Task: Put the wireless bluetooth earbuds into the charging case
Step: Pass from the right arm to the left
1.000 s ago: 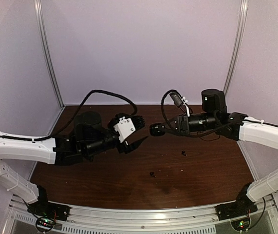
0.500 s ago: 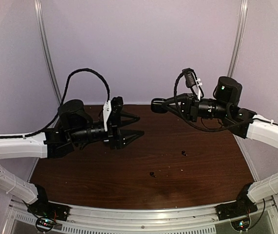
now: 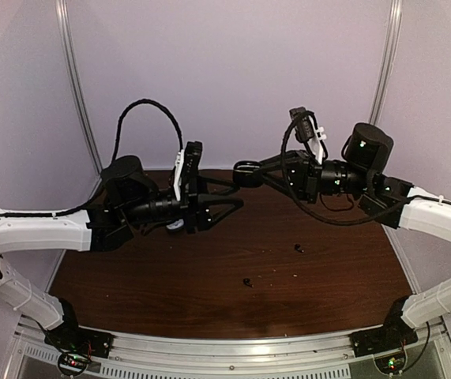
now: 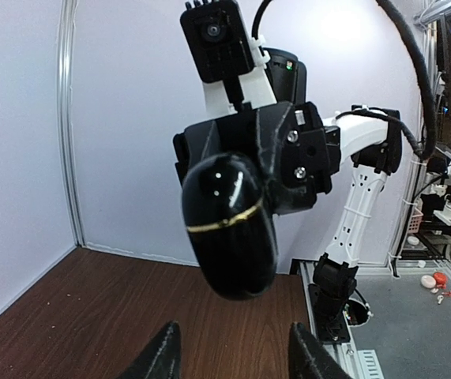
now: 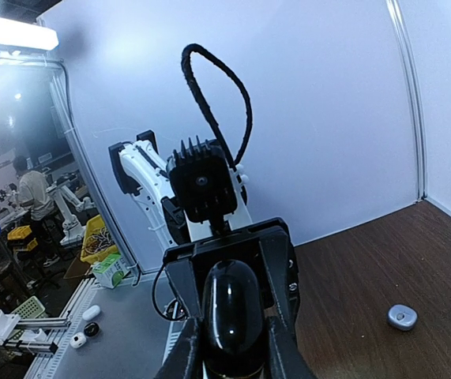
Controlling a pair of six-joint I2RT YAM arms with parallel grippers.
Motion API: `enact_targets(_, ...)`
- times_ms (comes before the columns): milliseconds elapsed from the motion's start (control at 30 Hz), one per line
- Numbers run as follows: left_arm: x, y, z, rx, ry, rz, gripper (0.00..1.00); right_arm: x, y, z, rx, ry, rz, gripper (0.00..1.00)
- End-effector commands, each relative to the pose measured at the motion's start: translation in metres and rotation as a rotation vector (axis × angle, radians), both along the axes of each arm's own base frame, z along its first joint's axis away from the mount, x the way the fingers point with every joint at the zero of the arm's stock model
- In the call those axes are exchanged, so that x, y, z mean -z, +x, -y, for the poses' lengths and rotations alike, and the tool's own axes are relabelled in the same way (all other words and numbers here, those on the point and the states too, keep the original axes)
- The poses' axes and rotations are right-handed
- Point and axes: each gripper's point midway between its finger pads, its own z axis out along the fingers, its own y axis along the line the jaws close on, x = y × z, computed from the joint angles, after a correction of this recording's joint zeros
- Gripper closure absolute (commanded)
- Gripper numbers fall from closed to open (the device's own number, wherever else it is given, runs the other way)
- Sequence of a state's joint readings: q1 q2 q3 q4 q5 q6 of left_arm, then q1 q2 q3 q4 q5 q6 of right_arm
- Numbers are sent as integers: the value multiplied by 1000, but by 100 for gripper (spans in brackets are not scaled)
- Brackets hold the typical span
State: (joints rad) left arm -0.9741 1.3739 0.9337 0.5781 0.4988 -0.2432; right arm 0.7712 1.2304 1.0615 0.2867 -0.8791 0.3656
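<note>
Two fingers of my right hand (image 5: 233,341) are clamped on the black charging case (image 5: 233,308), which is held in the air above the counter (image 3: 170,276). My left hand (image 4: 233,362) faces the case with its fingers (image 4: 160,359) spread and nothing between them.

The left wrist view shows a thin gold seam running round the glossy case. The right wrist view shows only the case's rounded end.

The top view shows two black earbuds (image 3: 298,249) lying apart on the bare wood, right of centre. The right wrist view and the top view show a pale lavender-silver pebble-shaped piece (image 5: 401,317) on the counter. I cannot tell whether it is a bud.
</note>
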Motion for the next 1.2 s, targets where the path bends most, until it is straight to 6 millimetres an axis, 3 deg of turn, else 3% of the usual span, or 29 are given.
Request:
enact_targets(0,-33,-4,-2,34,-105,31,55,-18,-8,-4,-23,45,46,93)
enact_targets(233,-37,-7,5,83,-127,29,60,-12,-9,-13,-24,36,38,93)
enact_targets(567,-44,-14,7,141,-168,34,73,-10,-8,-11,-2,36,43,92)
enact_targets(1167,-47,-9,10,132,-177,-7,63,-7,-8,-10,4,24,50,92)
